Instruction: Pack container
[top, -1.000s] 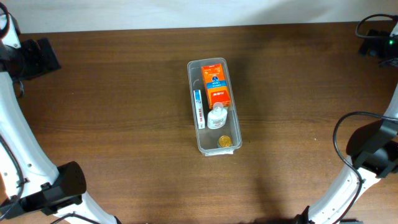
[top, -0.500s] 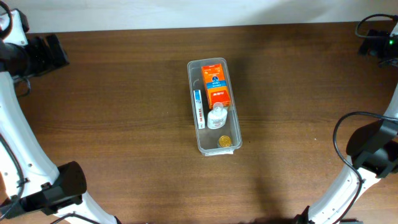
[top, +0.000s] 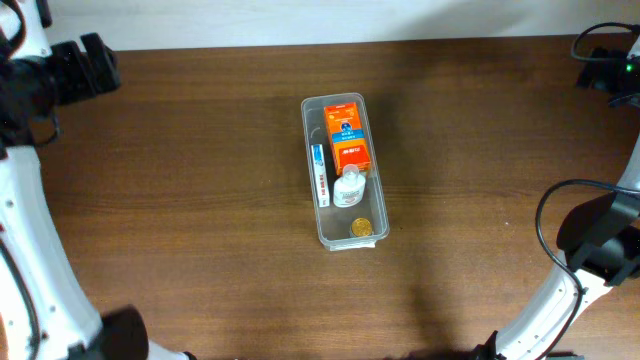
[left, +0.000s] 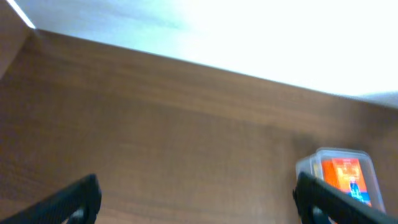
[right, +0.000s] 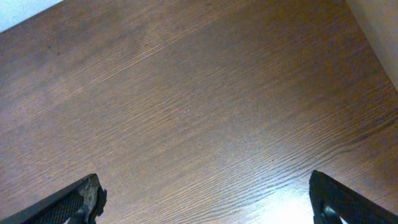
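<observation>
The clear container (top: 335, 218) sits lengthwise at the middle of the brown wooden table (top: 190, 200), exactly where it stood a second ago. Its load is unchanged: an orange box (top: 348, 140) at the far end, a narrow blue-and-white box (top: 320, 176) along the left wall, a white bottle (top: 349, 188) just beside both boxes, and a small gold round item (top: 360, 228) near the close end.

The one change is on the left. The left gripper (top: 98, 66), well apart from the bin at the table's far left corner, has swung farther toward the back edge over the past second, and the dark joint low on that arm has slid almost out of the overhead view. Its wrist camera shows the two fingers spread wide with nothing between them, and the container's far end and orange box at the lower right.

The right gripper (right: 204, 183) has not moved; its fingers stand wide apart over bare wood grain at the far right.
</observation>
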